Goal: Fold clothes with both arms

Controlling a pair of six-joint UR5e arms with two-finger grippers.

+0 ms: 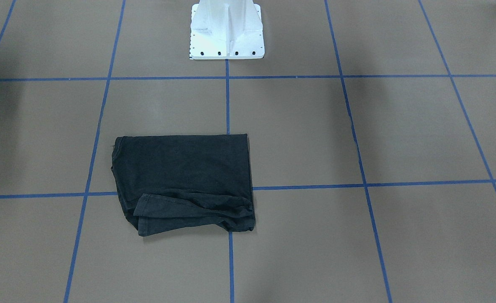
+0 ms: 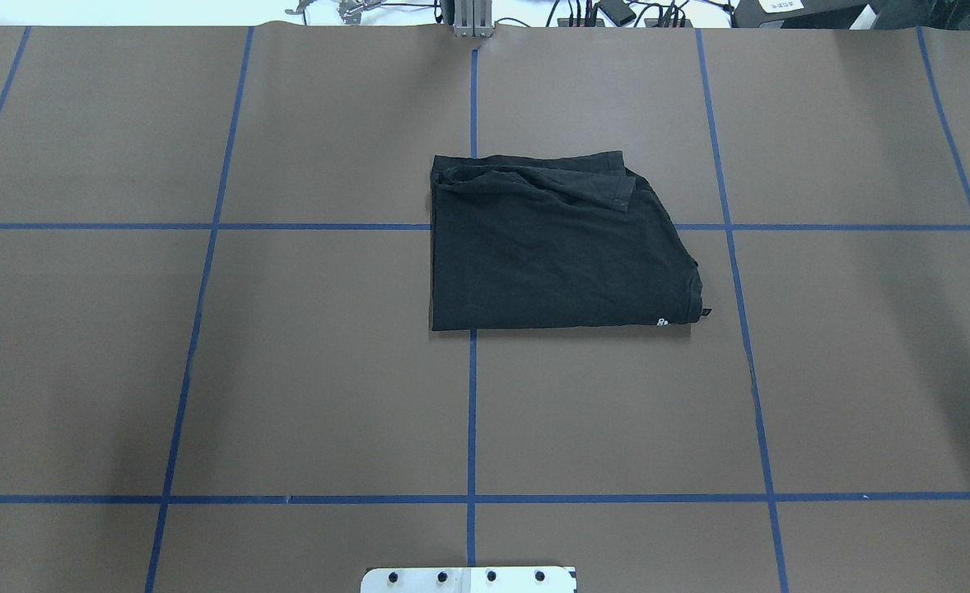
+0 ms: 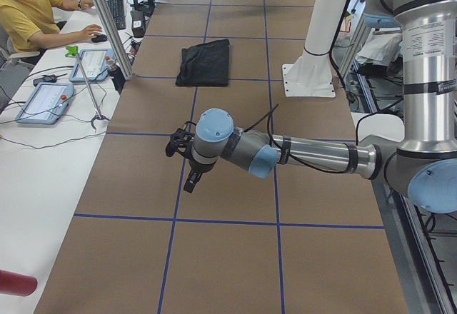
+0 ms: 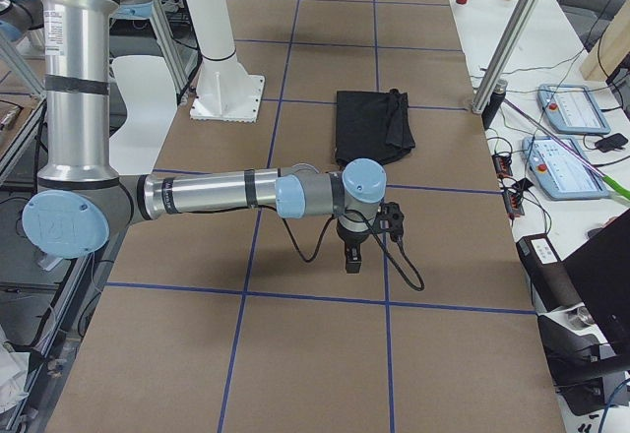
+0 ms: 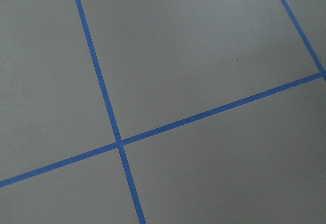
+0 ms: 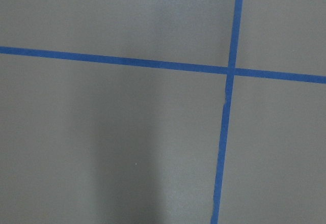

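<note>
Lying folded (one edge rumpled), the T-shirt rests on the table.

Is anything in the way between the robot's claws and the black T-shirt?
No, nothing visible. The left claw and the right claw hang over opposite ends of the table, and the folded T-shirt lies near the middle. Only brown tabletop with blue tape lines shows between them.

My left arm: silver-grey metal tubes, rounded light blue joint caps.
My right arm: matching silver and blue, black bands, thin black cable.
My base: white metal, dark bolts along its edge.
</note>
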